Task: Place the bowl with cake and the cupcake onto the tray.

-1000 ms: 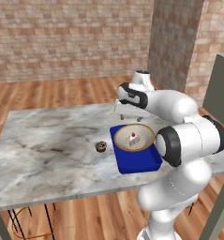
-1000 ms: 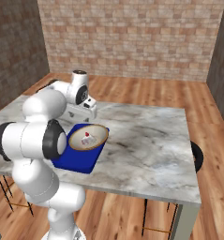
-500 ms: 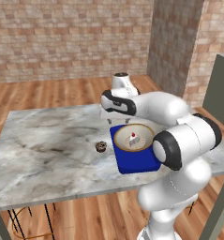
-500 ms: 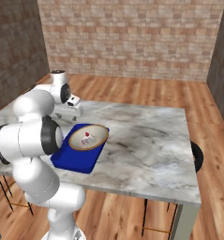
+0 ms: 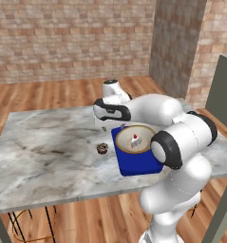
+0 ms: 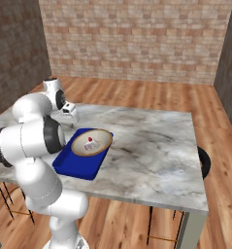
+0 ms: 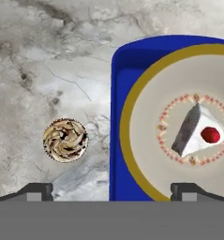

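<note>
cupcake (image 7: 65,140) below claw (image 7: 111,190), off tray (image 7: 117,117) edge, jaws apart

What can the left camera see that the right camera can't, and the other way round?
The left base view alone has the cupcake, sitting on the marble table just left of the tray, not on it. In the right base view the arm stands in front of that spot; this view alone has the table's far right corner and a dark round stool beside it. Both share the blue tray, the bowl with its cake slice resting on the tray, the brick walls and the wooden floor.
</note>
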Controlling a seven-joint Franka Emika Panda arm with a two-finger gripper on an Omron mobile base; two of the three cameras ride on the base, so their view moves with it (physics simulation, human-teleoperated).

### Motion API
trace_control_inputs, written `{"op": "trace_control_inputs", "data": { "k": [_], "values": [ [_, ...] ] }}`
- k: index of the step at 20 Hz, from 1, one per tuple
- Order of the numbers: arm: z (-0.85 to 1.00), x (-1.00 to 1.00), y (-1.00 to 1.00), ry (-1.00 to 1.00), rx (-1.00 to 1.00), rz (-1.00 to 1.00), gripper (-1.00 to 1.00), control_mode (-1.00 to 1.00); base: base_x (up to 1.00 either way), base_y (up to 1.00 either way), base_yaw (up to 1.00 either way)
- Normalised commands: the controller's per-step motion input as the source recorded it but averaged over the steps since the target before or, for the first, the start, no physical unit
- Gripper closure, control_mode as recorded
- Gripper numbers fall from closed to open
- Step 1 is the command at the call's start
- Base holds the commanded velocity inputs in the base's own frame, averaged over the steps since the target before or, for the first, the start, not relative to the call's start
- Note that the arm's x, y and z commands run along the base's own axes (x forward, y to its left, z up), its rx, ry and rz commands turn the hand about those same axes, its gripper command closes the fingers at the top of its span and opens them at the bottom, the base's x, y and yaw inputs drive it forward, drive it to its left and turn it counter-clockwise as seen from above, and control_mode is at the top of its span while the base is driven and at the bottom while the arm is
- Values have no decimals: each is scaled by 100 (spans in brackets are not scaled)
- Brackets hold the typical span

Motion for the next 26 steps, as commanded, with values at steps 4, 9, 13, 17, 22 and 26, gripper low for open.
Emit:
{"op": "trace_control_inputs", "data": {
  "k": [4,9,13,17,22,26],
  "values": [
    [-35,0,27,4,-1,5,-100,-100,0,0,0],
    [-35,0,28,4,-1,4,-100,-100,0,0,0],
    [-36,0,22,3,-1,4,-100,-100,0,0,0],
    [-38,0,13,3,0,4,-100,-100,0,0,0],
    [-34,3,6,3,-2,5,-100,-100,0,0,0],
    [-24,19,0,2,-5,4,-100,-100,0,0,0]
  ]
}}
